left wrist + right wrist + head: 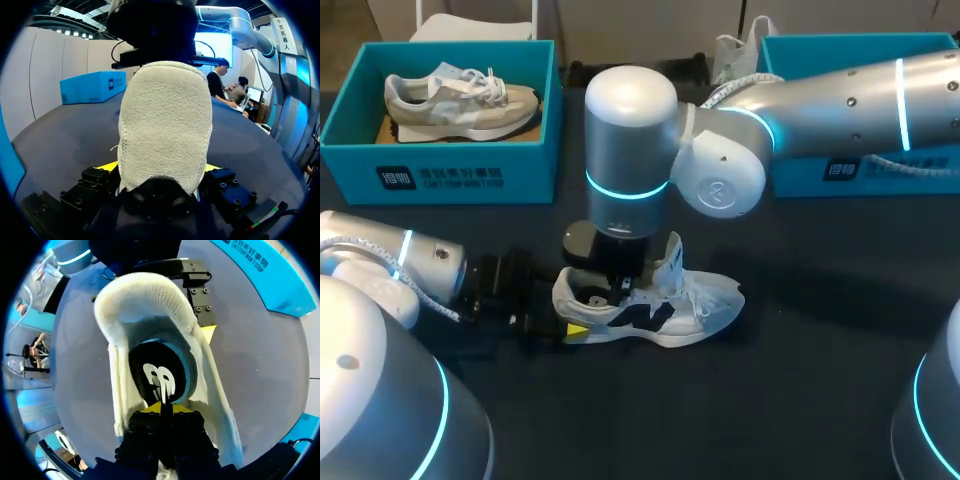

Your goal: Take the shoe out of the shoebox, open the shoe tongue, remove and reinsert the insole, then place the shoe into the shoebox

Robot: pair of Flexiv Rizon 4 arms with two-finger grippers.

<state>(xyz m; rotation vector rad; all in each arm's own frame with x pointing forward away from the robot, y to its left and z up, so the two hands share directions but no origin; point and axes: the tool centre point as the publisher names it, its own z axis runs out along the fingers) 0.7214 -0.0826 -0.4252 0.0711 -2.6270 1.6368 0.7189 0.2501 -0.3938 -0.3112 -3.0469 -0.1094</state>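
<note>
A white shoe with a dark side logo lies on the dark table, toe to the right. My left gripper comes in from the left and is shut on the shoe, its yellow-tipped fingers pressing both sides of the heel. My right gripper hangs straight down into the shoe's opening. In the right wrist view its gripper has the yellow tips pinched together on the near edge of the black insole, which carries a white logo and lies inside the shoe.
A teal shoebox at the back left holds a beige shoe. Another teal box stands at the back right, partly behind my right arm. Bare dark table lies in front of and to the right of the white shoe.
</note>
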